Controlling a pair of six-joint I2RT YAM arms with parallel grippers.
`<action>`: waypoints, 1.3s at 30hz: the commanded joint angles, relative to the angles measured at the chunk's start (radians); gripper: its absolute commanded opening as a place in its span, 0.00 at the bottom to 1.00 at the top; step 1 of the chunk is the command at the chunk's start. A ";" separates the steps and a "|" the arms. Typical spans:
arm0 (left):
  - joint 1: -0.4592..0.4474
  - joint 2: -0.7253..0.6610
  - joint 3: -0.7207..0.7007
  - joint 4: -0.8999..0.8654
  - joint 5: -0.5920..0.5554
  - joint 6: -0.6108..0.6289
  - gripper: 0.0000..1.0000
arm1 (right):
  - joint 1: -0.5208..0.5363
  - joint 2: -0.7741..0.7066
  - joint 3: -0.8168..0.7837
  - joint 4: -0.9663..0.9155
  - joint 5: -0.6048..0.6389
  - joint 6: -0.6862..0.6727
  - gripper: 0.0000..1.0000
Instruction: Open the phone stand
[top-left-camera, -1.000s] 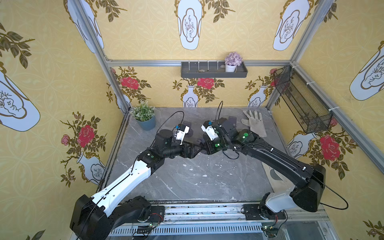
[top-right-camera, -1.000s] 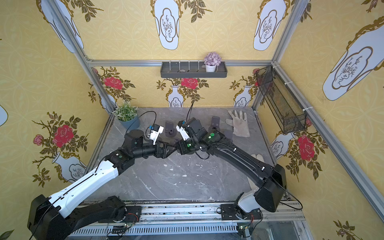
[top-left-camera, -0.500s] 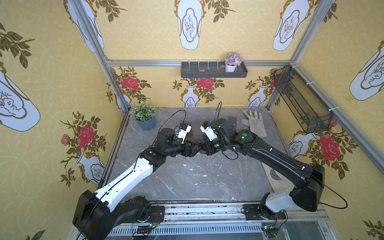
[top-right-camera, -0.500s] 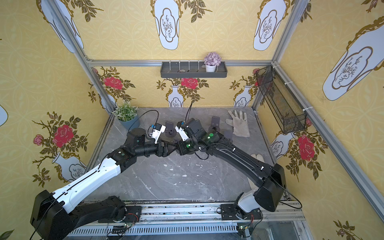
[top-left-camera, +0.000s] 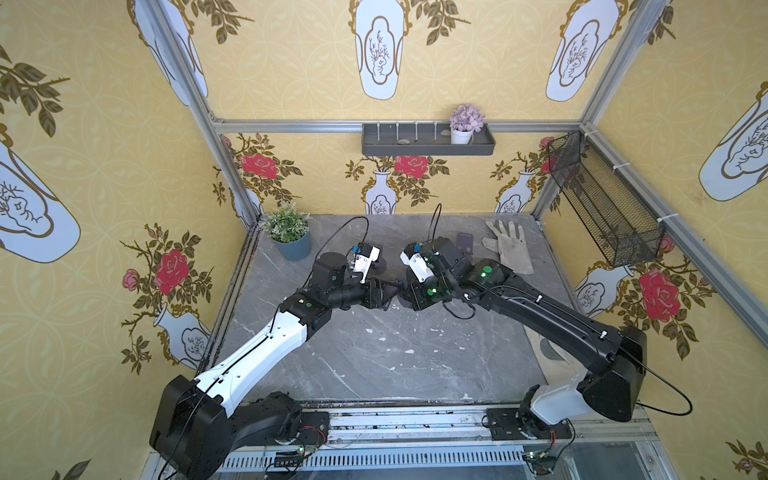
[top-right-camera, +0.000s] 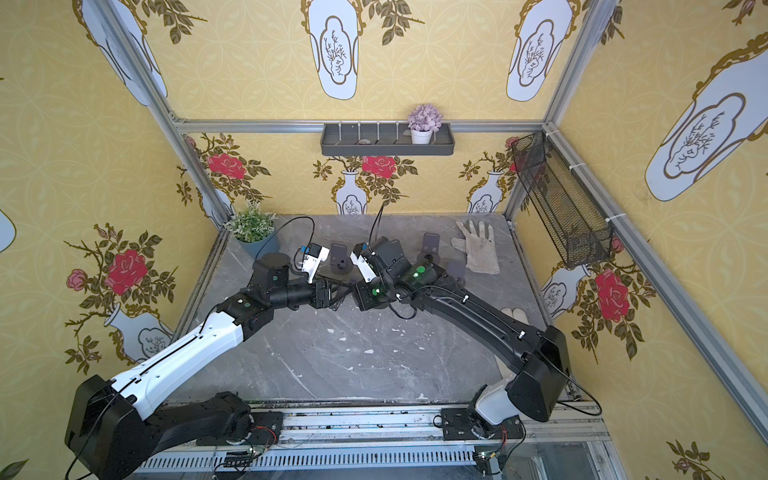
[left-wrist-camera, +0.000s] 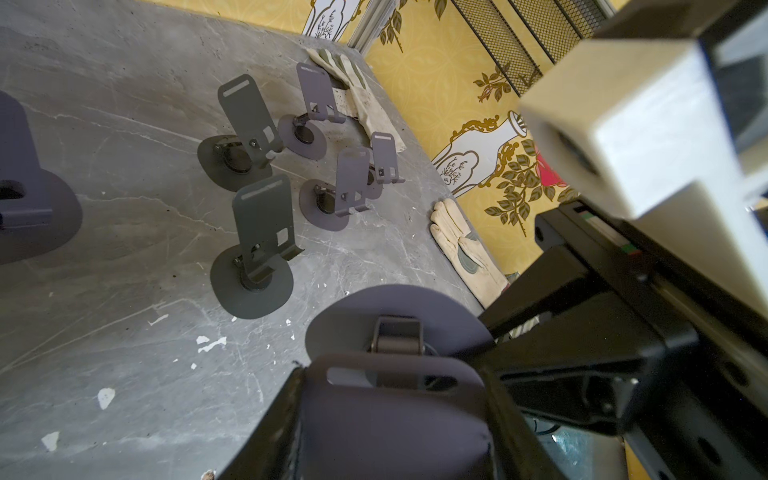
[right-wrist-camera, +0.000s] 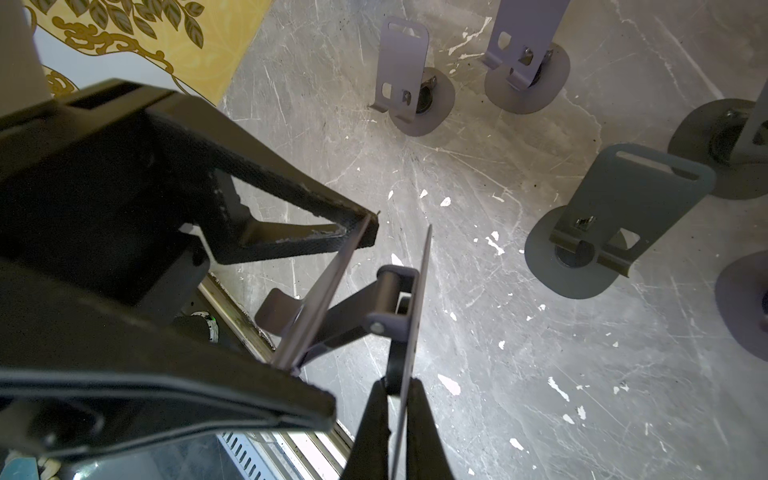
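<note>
Toward twelve o'clock, left fingers (right-wrist-camera: 291, 180) just narrowed onto the phone stand (right-wrist-camera: 390, 284) — right fingers (right-wrist-camera: 426, 440) pinch its base; unfolding can begin.

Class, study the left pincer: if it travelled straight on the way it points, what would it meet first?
The phone stand: its back plate already sits between the fingers of the left pincer. Beyond comes the stand's round base, pinched by the right pincer, probably close behind.
</note>
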 joint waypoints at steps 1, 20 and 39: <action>0.000 0.005 -0.006 0.019 0.022 0.003 0.33 | -0.003 0.001 0.008 0.028 0.020 0.011 0.04; 0.007 -0.109 -0.031 0.022 -0.067 -0.018 0.26 | -0.201 0.084 0.051 -0.088 -0.021 0.163 0.03; 0.008 -0.160 -0.060 0.009 -0.070 -0.023 0.31 | -0.231 0.127 0.089 -0.054 -0.105 0.183 0.03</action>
